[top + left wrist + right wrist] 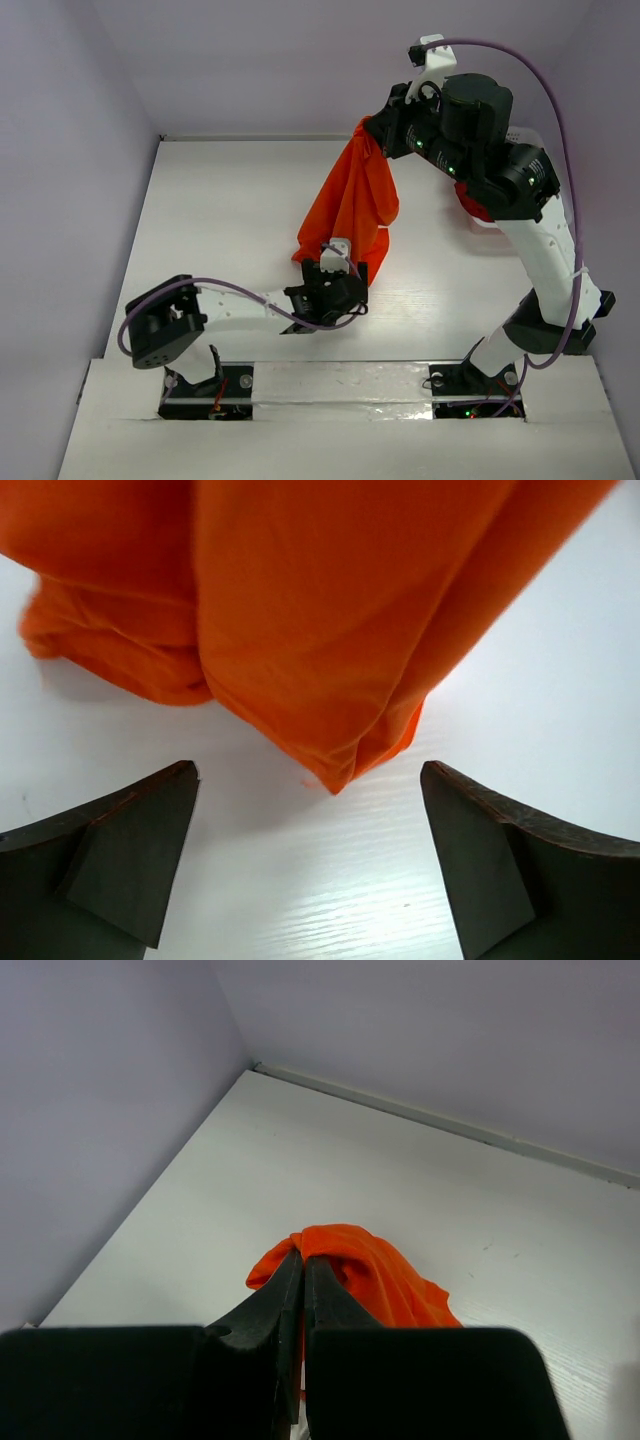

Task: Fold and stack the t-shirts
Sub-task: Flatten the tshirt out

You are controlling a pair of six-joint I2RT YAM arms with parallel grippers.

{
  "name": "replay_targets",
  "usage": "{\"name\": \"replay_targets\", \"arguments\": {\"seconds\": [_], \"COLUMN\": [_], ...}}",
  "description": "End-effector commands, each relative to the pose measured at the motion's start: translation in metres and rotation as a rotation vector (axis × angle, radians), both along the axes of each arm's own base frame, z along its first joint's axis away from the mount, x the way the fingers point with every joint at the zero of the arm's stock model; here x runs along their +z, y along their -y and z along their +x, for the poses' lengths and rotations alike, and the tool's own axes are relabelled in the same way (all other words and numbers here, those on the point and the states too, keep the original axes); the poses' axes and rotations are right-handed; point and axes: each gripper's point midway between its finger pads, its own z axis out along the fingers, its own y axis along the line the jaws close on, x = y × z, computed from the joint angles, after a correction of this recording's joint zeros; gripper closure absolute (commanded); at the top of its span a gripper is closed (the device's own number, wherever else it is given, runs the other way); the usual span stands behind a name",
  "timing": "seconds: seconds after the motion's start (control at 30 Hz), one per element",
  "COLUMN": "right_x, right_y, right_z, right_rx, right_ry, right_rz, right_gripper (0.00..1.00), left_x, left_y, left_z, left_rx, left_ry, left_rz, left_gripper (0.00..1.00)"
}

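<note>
A bright orange t-shirt (350,205) hangs bunched above the table. My right gripper (375,132) is shut on its top end, high at the back. In the right wrist view the closed fingers (303,1258) pinch a fold of the orange cloth (375,1280). My left gripper (340,268) is low over the table at the shirt's hanging bottom end. Its fingers (135,845) stand wide apart, and the shirt's lowest corner (335,770) dangles just ahead of the gap, not between them. A dark red t-shirt (474,206) shows partly under the right arm.
A white basket (497,227) sits at the right, mostly hidden by the right arm. Lavender walls close the table on the left, back and right. The white table (220,220) stretches left of the hanging shirt.
</note>
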Motion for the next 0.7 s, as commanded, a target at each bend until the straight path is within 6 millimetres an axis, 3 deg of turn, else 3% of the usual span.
{"name": "replay_targets", "arguments": {"seconds": [0.0, 0.1, 0.27, 0.47, 0.53, 0.67], "right_x": [0.038, 0.037, 0.034, 0.036, 0.036, 0.034], "right_y": [0.005, 0.007, 0.007, 0.004, 0.006, 0.005], "right_z": [-0.007, -0.007, -0.007, -0.007, -0.008, -0.007], "right_rx": [-0.001, -0.006, -0.006, 0.004, 0.001, -0.001], "right_ry": [0.101, 0.101, 0.096, 0.098, 0.098, 0.094], "right_rz": [0.083, 0.075, 0.071, 0.082, 0.084, 0.082], "right_gripper": [1.0, 1.0, 1.0, 1.0, 1.0, 1.0], "left_x": [-0.001, -0.019, -0.022, -0.016, -0.015, -0.011], "left_y": [0.025, 0.025, 0.018, 0.02, 0.016, 0.012], "left_z": [-0.001, -0.003, -0.005, 0.0, 0.007, 0.011], "left_rx": [-0.071, -0.07, -0.06, -0.046, -0.023, 0.001], "left_ry": [-0.008, -0.038, -0.037, -0.018, -0.012, 0.004], "left_rz": [-0.041, -0.01, -0.035, -0.023, -0.024, -0.005], "left_gripper": [0.01, 0.01, 0.03, 0.2, 0.31, 0.35]}}
